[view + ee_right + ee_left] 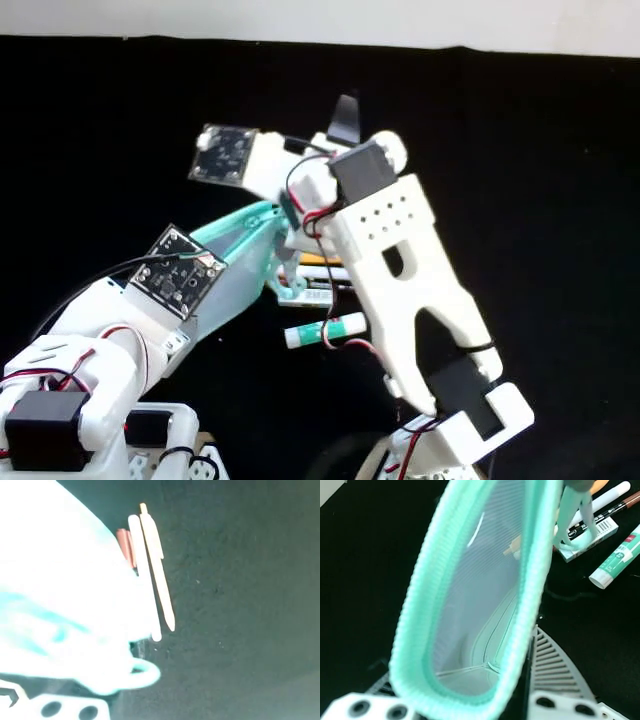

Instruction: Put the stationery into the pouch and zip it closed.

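A teal mesh pouch (235,262) hangs above the table, stretched between both grippers. My left gripper (205,300) is shut on its near end, and the left wrist view looks into the open mouth of the pouch (470,595). My right gripper (288,212) is shut on the far end by the zip loop (145,672). Below on the black cloth lie a white-and-green glue stick (325,330) (615,560), several pens (322,262) (152,565) and a boxed eraser (587,537). I see no stationery inside the pouch.
Black cloth (540,180) covers the table, with free room to the right and at the back. The right arm's white body (420,290) crosses over the stationery. A pale wall strip (320,20) runs along the far edge.
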Robot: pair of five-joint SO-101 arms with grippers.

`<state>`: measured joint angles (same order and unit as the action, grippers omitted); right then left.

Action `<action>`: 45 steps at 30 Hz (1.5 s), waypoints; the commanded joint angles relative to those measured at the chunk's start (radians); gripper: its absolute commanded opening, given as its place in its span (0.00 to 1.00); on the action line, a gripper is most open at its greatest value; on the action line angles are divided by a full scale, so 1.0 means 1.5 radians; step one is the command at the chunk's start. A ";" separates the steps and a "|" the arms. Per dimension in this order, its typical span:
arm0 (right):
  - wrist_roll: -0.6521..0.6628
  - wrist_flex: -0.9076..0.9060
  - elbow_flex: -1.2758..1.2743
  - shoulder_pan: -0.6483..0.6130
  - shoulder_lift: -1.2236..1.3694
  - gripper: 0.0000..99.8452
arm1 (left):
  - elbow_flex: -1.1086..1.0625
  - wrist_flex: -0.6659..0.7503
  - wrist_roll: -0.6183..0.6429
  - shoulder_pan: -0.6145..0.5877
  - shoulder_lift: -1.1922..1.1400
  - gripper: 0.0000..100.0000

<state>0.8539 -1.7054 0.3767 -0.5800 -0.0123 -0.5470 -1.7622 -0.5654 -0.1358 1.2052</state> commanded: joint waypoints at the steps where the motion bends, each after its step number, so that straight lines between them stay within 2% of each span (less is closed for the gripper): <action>1: 0.009 -0.014 0.002 -0.023 -0.030 0.64 | 0.026 -0.004 -0.003 -0.008 0.003 0.22; 5: 0.009 -0.035 0.002 -0.037 -0.031 0.64 | 0.026 -0.003 -0.003 -0.008 0.004 0.22; 12: -0.043 -0.035 0.002 -0.070 -0.059 0.64 | 0.026 -0.002 -0.003 -0.008 0.004 0.22; 20: -0.069 -0.008 0.002 -0.111 -0.072 0.64 | 0.033 -0.002 -0.003 -0.005 0.004 0.22; 29: -0.103 -0.007 0.002 -0.147 -0.072 0.64 | 0.116 -0.003 -0.004 -0.006 0.004 0.23; 35: -0.163 0.034 0.001 -0.149 -0.072 0.64 | 0.123 -0.004 -0.004 -0.006 0.004 0.23; 39: -0.165 0.029 0.001 -0.142 -0.077 0.64 | 0.115 -0.004 -0.004 -0.008 0.004 0.23; 45: -0.166 0.021 -0.006 -0.069 -0.078 0.64 | 0.061 0.009 -0.005 -0.008 -0.002 0.23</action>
<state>0.6191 -1.6717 0.3705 -0.7426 -0.0844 -0.4273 -1.7622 -0.5700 -0.1358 1.2052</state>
